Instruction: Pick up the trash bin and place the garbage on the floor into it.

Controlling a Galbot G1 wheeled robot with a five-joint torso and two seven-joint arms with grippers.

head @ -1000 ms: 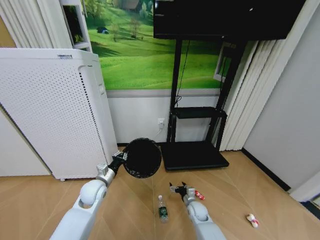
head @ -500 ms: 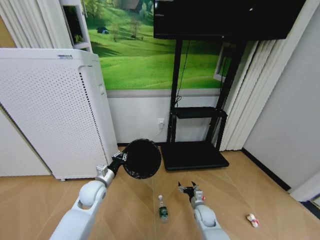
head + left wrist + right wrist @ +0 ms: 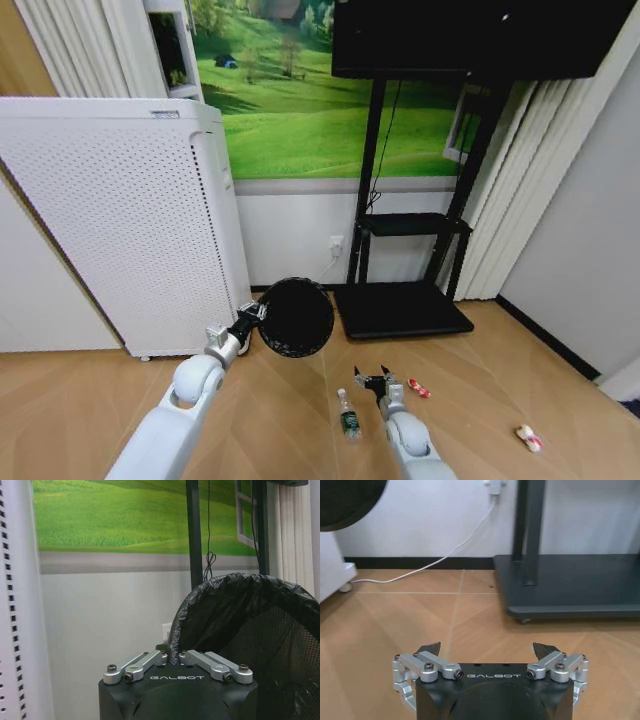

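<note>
The trash bin (image 3: 295, 318) is a small round black bin with a glossy bag lining. It hangs above the floor (image 3: 480, 350) with its mouth tipped toward me. My left gripper (image 3: 250, 316) is shut on the bin's rim. In the left wrist view the left gripper (image 3: 172, 656) pinches the rim of the bin (image 3: 240, 625). My right gripper (image 3: 372, 377) stands open low over the floor, between a clear bottle (image 3: 349, 417) and a red wrapper (image 3: 418, 387). A white-and-red piece (image 3: 528, 437) lies farther right. In the right wrist view the right gripper (image 3: 487, 649) holds nothing.
A tall white perforated appliance (image 3: 120, 220) stands at the left against the wall. A black TV stand with a flat base (image 3: 400, 308) is straight ahead, its base (image 3: 570, 585) close beyond my right gripper. A white cable (image 3: 445, 555) runs along the floor.
The whole view has shifted to the right with the camera. My right gripper swung right over the red wrapper, then back toward the bottle. The left gripper still holds the bin.
</note>
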